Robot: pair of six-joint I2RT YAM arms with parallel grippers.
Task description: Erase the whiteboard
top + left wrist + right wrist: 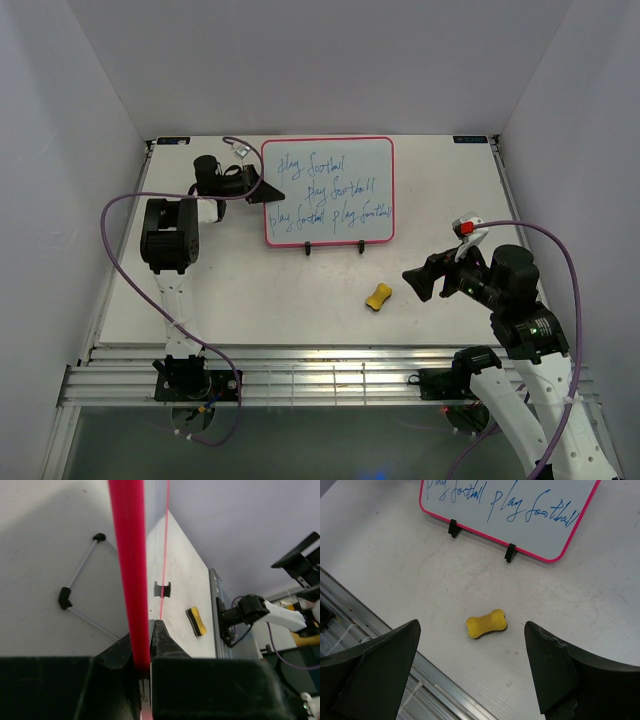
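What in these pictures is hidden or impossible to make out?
- Left wrist view: the whiteboard shows edge-on, so its writing is unseen.
- Right wrist view: the picture's top edge cuts off the whiteboard's upper lines.
- Top view: the whiteboard hides its stand, except two black feet.

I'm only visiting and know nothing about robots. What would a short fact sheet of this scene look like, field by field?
Board: whiteboard, pink frame, propped on a wire stand, blue handwriting across it
Left gripper: closed on the board's left edge
Right gripper: open, holding nothing, just right of the eraser
Eraser: yellow eraser, lying on the table in front of the board, untouched
Erasing: not begun
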